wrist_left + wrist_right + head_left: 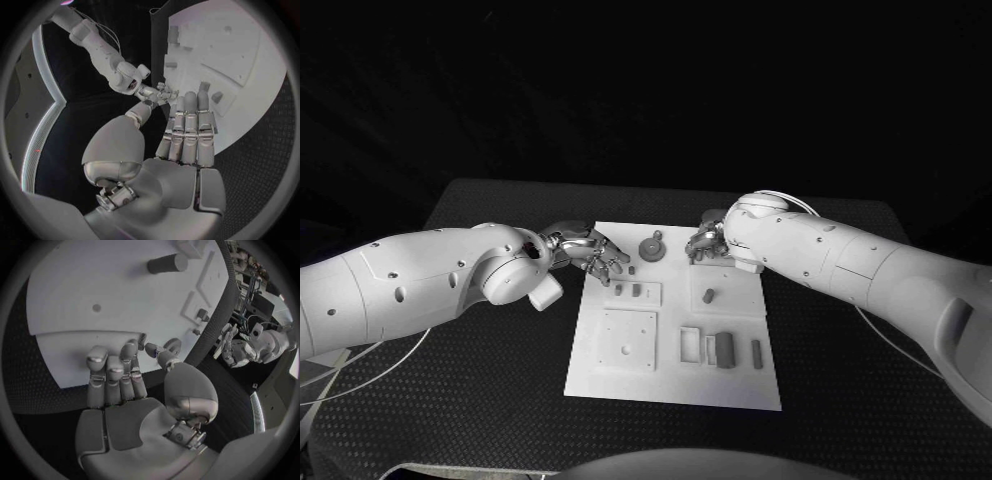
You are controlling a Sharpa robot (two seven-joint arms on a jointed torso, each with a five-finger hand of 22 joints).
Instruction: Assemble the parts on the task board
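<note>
Left hand: fingers apart, empty — over task board far-left corner.
Right hand: state unclear — round part lies between both hands.

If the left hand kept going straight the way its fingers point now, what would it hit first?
Probably the task board itself. In the left wrist view the left hand stretches its fingers out flat over the board's far left part, toward small grey parts just ahead. Its height above the board is unclear, so those parts may come first.

Probably a lab: black table, white task board.
</note>
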